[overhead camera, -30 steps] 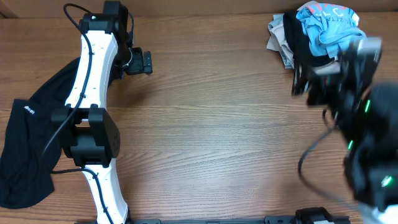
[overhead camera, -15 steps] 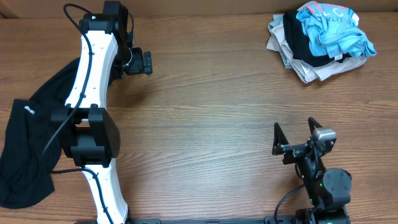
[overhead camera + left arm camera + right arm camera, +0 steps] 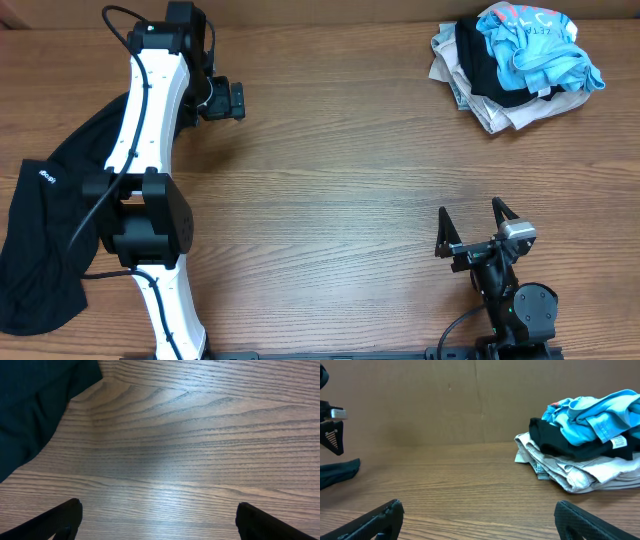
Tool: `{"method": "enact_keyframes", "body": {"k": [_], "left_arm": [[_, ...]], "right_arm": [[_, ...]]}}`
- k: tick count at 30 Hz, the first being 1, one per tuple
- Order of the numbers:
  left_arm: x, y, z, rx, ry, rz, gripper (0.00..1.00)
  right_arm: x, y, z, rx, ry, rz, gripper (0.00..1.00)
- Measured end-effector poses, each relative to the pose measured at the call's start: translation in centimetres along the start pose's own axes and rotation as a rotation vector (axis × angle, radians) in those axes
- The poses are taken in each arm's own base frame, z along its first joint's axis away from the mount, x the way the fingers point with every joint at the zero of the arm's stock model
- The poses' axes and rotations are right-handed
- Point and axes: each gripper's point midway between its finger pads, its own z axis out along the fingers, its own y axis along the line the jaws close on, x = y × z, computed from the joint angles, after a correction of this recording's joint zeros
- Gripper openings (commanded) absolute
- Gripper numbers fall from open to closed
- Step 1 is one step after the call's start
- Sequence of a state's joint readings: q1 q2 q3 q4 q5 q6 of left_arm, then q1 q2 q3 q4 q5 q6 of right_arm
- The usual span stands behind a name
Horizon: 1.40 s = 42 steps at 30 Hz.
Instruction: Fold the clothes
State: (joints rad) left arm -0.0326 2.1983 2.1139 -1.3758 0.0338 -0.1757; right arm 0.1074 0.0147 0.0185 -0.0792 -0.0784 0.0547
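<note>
A black garment (image 3: 50, 230) lies flat at the table's left edge, partly under my left arm; its corner shows in the left wrist view (image 3: 30, 405). A pile of clothes (image 3: 515, 62), blue, black and beige, sits at the far right corner and shows in the right wrist view (image 3: 585, 457). My left gripper (image 3: 222, 100) is open and empty over bare wood at the far left, beside the black garment (image 3: 157, 520). My right gripper (image 3: 472, 228) is open and empty near the front right, low over the table (image 3: 477, 520), pointing toward the pile.
The wooden table (image 3: 340, 180) stretches between the garment and the pile. A brown cardboard wall (image 3: 445, 400) stands behind the table. My left arm (image 3: 145, 150) runs from the front edge to the far left.
My right arm has drawn back from the clothes pile to the front right of the table and settled low. The left arm has not moved.
</note>
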Motion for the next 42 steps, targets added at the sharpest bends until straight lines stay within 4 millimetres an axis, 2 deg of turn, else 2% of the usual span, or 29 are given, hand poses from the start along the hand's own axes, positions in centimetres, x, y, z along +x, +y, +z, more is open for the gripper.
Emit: {"method": "enact_keyframes", "body": {"k": [28, 31, 33, 35, 37, 39, 40, 42], "left_arm": [[0.0, 0.0, 0.0, 0.001, -0.001, 0.000, 1.00], [-0.5, 0.0, -0.7, 0.001, -0.035, 0.001, 1.00], [-0.7, -0.2, -2.2, 0.001, -0.078, 0.007, 1.00], [-1.3, -0.5, -5.2, 0.018, -0.174, 0.011, 1.00], [-2.3, -1.2, -9.1, 0.058, -0.322, 0.020, 1.00], [-3.4, -2.2, -14.4, 0.123, -0.524, 0.038, 1.00], [-3.3, -2.7, -17.0, 0.158, -0.617, 0.053, 1.00], [-1.9, -3.7, -22.0, 0.223, -0.780, 0.097, 1.00]], "right_arm": [[0.0, 0.0, 0.0, 0.000, 0.000, 0.000, 1.00], [0.0, 0.0, 0.0, 0.000, 0.000, 0.000, 1.00], [0.0, 0.0, 0.0, 0.000, 0.000, 0.000, 1.00], [0.0, 0.0, 0.0, 0.000, 0.000, 0.000, 1.00], [0.0, 0.0, 0.0, 0.000, 0.000, 0.000, 1.00], [0.0, 0.0, 0.0, 0.000, 0.000, 0.000, 1.00], [0.0, 0.0, 0.0, 0.000, 0.000, 0.000, 1.00], [0.0, 0.0, 0.0, 0.000, 0.000, 0.000, 1.00]]}}
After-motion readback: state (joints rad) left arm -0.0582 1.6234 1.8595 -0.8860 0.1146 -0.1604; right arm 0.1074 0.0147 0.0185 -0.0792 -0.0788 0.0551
